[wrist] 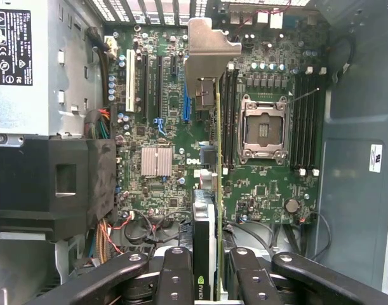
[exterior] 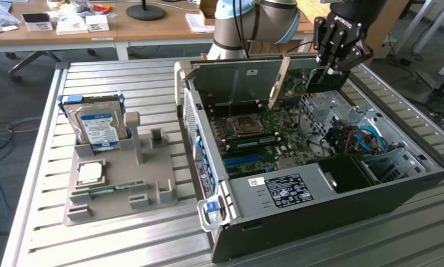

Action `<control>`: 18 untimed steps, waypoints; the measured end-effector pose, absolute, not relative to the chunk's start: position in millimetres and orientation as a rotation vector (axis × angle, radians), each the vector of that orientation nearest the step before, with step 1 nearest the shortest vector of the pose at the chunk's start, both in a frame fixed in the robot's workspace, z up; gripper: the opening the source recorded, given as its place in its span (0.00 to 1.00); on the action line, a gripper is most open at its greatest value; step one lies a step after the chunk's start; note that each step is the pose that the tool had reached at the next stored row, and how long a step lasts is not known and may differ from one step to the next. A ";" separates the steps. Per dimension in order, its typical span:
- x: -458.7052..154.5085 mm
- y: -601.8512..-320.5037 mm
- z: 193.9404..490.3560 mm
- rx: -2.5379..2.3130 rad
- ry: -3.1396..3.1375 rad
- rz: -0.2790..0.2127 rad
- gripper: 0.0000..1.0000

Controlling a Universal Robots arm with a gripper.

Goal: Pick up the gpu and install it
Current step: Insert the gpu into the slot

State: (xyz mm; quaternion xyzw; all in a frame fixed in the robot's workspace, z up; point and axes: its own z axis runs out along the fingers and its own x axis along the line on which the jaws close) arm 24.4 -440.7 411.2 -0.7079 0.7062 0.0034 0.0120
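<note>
Exterior view: tool (exterior: pixel 332 68) is clamping the gpu (exterior: pixel 320 82), holding it on edge inside the open computer case (exterior: pixel 281 233) on the bench (exterior: pixel 118 239).
Wrist view: tool (wrist: pixel 209 273) is gripping the gpu (wrist: pixel 205 222), which is hanging edge-on over the motherboard (wrist: pixel 162 127), its silvery bracket (wrist: pixel 206 47) at the far end.

I see soft, even daylight on the slatted table (exterior: pixel 95 245), with no hard shadows. Under the gripper (wrist: pixel 206 279) the inside of the case (exterior: pixel 319 222) is dimmer, and the black shroud (wrist: pixel 47 184) beside the tool is almost featureless. Ahead of it the gpu (wrist: pixel 206 57) bracket glares pale, and the rear vents (wrist: pixel 149 7) blow out white.
</note>
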 end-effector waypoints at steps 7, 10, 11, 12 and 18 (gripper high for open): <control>22.2 -440.8 409.8 -2.183 2.226 0.010 0.27; 20.0 -440.8 409.2 -2.168 2.240 0.010 0.27; 19.3 -440.8 408.8 -2.164 2.244 0.010 0.27; 18.6 -440.8 408.4 -2.161 2.247 0.010 0.27; 17.3 -440.8 405.4 -2.152 2.256 0.009 0.27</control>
